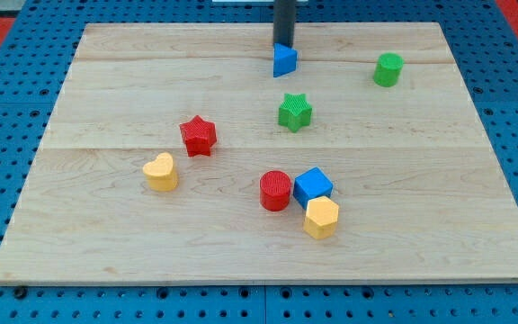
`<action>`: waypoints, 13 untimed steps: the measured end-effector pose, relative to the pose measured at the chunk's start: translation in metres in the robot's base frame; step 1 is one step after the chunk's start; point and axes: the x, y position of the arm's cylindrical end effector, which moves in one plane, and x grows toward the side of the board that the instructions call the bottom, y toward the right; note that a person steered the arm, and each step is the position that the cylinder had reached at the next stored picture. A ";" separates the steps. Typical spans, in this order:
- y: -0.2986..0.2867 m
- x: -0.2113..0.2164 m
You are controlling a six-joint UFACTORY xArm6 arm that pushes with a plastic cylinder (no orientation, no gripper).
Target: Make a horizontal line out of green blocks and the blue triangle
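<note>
The blue triangle (284,61) sits near the view's top, a little right of centre. My tip (283,43) stands right behind it, at its top edge, touching or nearly touching it. The green star (294,112) lies below the triangle, towards the board's middle. The green cylinder (388,69) stands at the view's upper right, roughly level with the triangle.
A red star (198,135) and a yellow heart (161,172) lie left of centre. A red cylinder (276,190), a blue cube (313,186) and a yellow hexagon block (321,217) cluster at lower centre. The wooden board (106,252) rests on a blue pegboard.
</note>
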 end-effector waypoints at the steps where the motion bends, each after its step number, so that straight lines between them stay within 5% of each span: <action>1: -0.001 0.016; 2: 0.001 0.039; 3: -0.067 0.037; 4: -0.047 0.092; 7: 0.098 0.131; 8: 0.080 0.148; 10: -0.036 0.103; 11: 0.024 0.137; 12: 0.022 0.185; 13: -0.007 0.156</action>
